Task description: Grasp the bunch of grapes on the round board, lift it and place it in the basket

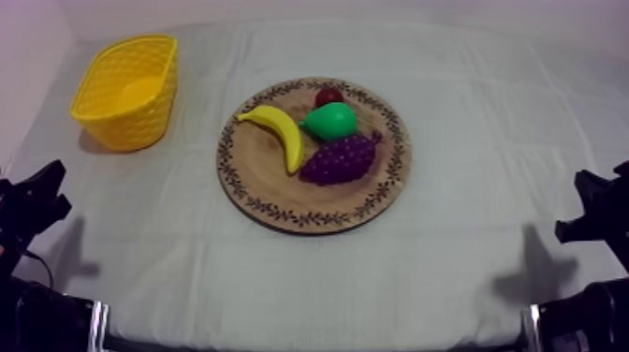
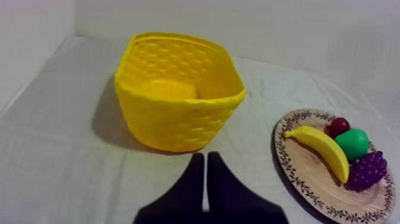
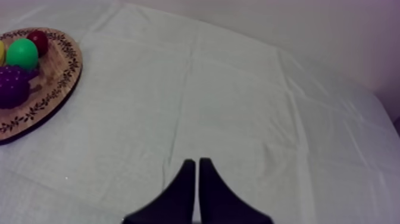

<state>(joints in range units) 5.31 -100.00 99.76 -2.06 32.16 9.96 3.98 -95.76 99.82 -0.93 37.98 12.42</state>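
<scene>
The purple bunch of grapes lies on the round wooden board at the table's middle, beside a banana, a green pear and a small red fruit. The yellow basket stands at the far left and holds nothing. My left gripper rests low at the left edge; in its wrist view the gripper is shut on nothing, with the basket just ahead and the grapes off on the board. My right gripper rests low at the right edge, its tips shut together over bare cloth.
Grey-white cloth covers the table, with open room in front of the board and to its right. A pale wall rises behind the table and along its left side.
</scene>
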